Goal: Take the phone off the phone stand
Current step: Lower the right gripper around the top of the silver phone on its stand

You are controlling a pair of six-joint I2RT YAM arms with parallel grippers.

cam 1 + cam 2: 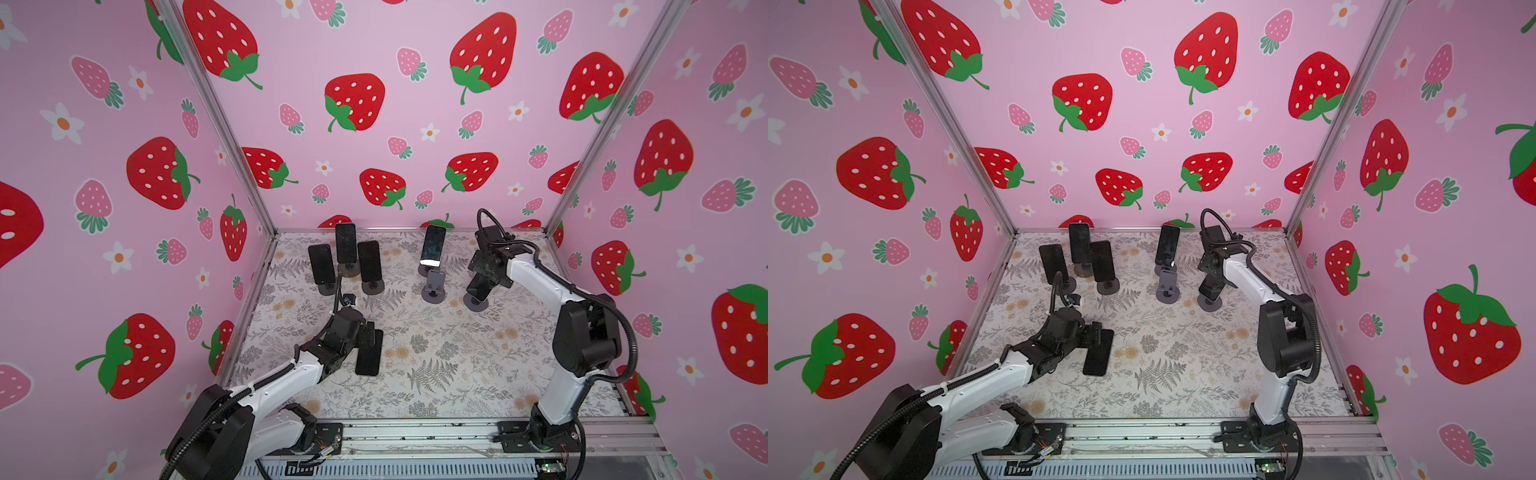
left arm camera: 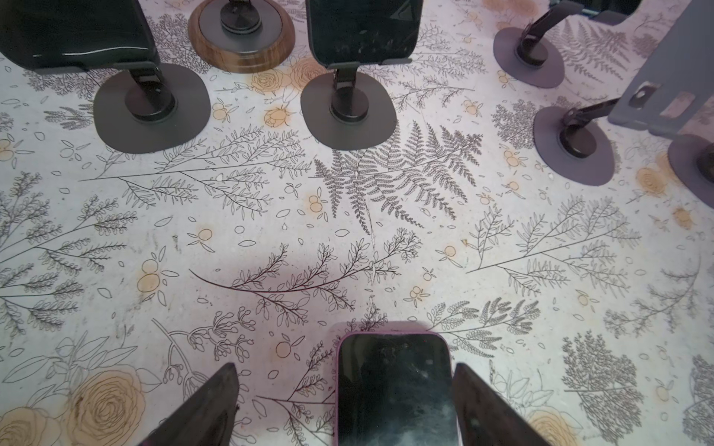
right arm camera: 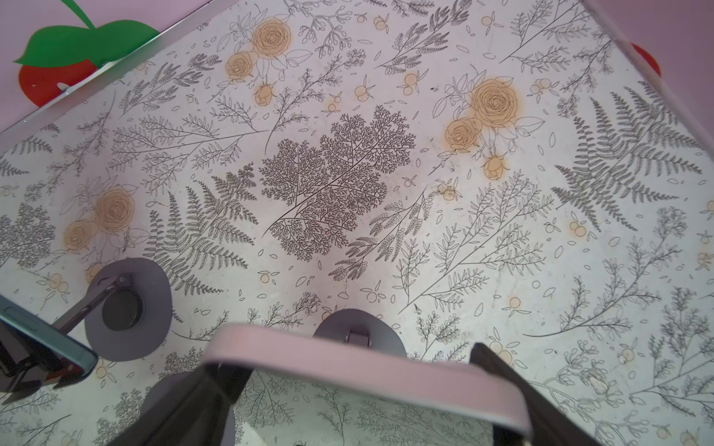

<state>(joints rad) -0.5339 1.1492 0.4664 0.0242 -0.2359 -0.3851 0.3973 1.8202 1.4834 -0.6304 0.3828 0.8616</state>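
floral tabletop (image 1: 436, 374); right gripper (image 1: 483, 282) straddles the pink-cased phone (image 3: 367, 367) across its width, above its stand (image 3: 359, 334); clamped or not, i cannot tell; left gripper (image 2: 344, 368) slack around 1 flat phone (image 2: 394, 390)

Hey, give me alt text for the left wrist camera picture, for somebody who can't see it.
A dark-screened phone in a purple case lies on the floral mat between the left end effector's open fingers, with a gap on one side. Behind it stand two phones on dark stands, a wood-rimmed stand base and an empty grey stand.
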